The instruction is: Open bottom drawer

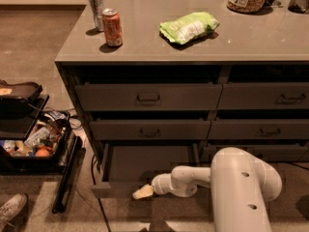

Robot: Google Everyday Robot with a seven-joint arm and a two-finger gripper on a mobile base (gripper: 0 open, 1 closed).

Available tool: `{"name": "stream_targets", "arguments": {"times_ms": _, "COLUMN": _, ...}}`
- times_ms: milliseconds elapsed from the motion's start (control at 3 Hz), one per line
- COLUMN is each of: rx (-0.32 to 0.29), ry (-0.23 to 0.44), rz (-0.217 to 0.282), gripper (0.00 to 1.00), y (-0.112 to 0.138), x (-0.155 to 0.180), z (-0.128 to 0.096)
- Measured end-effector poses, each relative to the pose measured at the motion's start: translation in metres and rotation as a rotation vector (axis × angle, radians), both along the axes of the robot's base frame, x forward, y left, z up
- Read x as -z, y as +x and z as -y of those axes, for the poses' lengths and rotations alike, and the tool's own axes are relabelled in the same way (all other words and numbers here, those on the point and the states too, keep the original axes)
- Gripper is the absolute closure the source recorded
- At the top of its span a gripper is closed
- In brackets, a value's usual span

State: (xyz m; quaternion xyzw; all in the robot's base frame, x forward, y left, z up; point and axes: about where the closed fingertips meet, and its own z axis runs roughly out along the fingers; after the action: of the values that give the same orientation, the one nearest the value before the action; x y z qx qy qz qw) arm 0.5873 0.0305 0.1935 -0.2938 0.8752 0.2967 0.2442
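The bottom drawer (145,170) is out, lowest of three on the left. The gripper (143,192) is at its front edge, hold impossible to tell. Two cans up top: red can (112,27), silver can (96,5).

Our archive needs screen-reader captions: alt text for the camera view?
The bottom drawer of a grey cabinet's left stack stands open, with the robot's gripper at its front edge. On top sit a red can, a silver can and a green bag.
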Motion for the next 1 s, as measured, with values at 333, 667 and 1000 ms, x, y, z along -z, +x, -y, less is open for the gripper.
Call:
{"name": "stream_targets", "arguments": {"times_ms": 333, "rx": 0.0, "ry": 0.0, "rz": 0.0, "gripper": 0.0, "y": 0.0, "x": 0.0, "z": 0.0}}
{"name": "stream_targets", "arguments": {"times_ms": 667, "rx": -0.001, "ry": -0.037, "rz": 0.056, "gripper": 0.0, "y": -0.004, "x": -0.008, "z": -0.005}}
{"name": "stream_targets", "arguments": {"times_ms": 1000, "rx": -0.05, "ry": -0.101, "rz": 0.15, "gripper": 0.0, "y": -0.028, "x": -0.022, "z": -0.032}}
